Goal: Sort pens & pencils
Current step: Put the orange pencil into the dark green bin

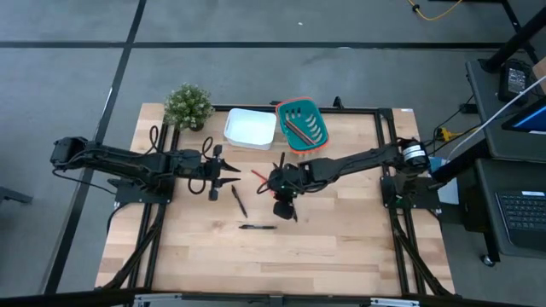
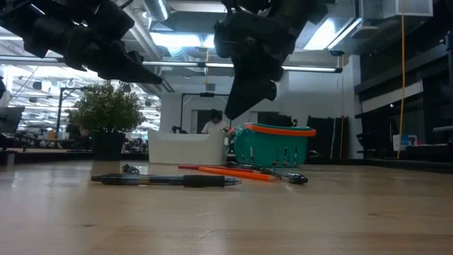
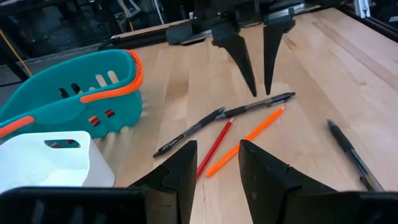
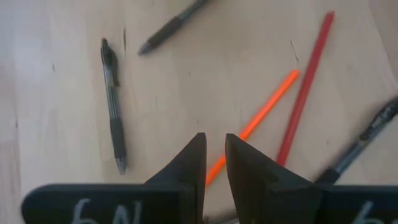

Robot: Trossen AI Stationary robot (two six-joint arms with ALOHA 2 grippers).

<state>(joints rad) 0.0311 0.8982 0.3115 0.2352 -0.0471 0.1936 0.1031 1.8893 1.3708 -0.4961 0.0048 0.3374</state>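
Four black pens lie flat on the wood: one (image 1: 239,201), one (image 1: 258,227) nearer the near edge, and two (image 3: 258,107) beside the pencils. An orange pencil (image 3: 245,140) and a red pencil (image 3: 214,146) lie side by side at mid-table. My right gripper (image 4: 215,140) hangs over them, pointing down, open by a narrow gap, with the orange pencil (image 4: 261,121) showing below its tips. In the low view it (image 2: 233,110) is clear above the table. My left gripper (image 3: 217,165) is open, raised just left of the pencils (image 1: 258,175), holding nothing.
A teal basket with an orange rim (image 1: 303,124) stands at the far edge with several sticks in it. A white bin (image 1: 250,128) stands to its left and a potted plant (image 1: 188,107) farther left. Bare wood stretches toward the near edge.
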